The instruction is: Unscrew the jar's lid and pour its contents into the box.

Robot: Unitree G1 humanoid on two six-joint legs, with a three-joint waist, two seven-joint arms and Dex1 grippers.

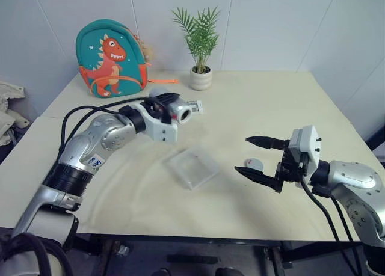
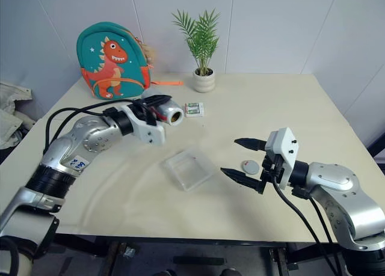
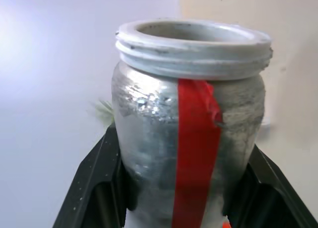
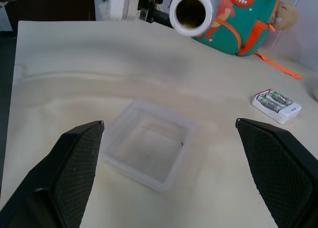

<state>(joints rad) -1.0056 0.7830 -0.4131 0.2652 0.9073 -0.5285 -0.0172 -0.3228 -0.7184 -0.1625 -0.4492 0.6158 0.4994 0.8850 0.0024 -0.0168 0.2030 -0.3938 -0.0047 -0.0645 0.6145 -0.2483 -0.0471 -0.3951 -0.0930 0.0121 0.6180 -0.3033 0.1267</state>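
The jar [image 1: 181, 110] hangs above the worktop [image 1: 271, 113] left of centre in the head view, lying roughly level with its open mouth turned toward frame right, above and to the upper left of the box [image 1: 191, 168]. It looks small, rigid and light; its smooth wall may be slippery, so the sound hold is the one it has, across the body below the threaded neck, on either side of the red label, as the left wrist view shows. The left gripper [image 3: 184, 188] has its fingers [image 3: 97, 183] clamped on the jar's sides. The lid [image 1: 253, 164] is already off and lies flat on the worktop at centre right, between the spread fingers of the right gripper [image 1: 260, 159], which hold nothing. The contents cannot be made out inside the jar, and the box looks empty apart from a tiny red speck. The box seems thin and light, likely to slide if bumped. A small white packet [image 2: 194, 109], a dinosaur backpack [image 1: 111, 58] and a potted plant [image 1: 200, 44] stand at the far edge.
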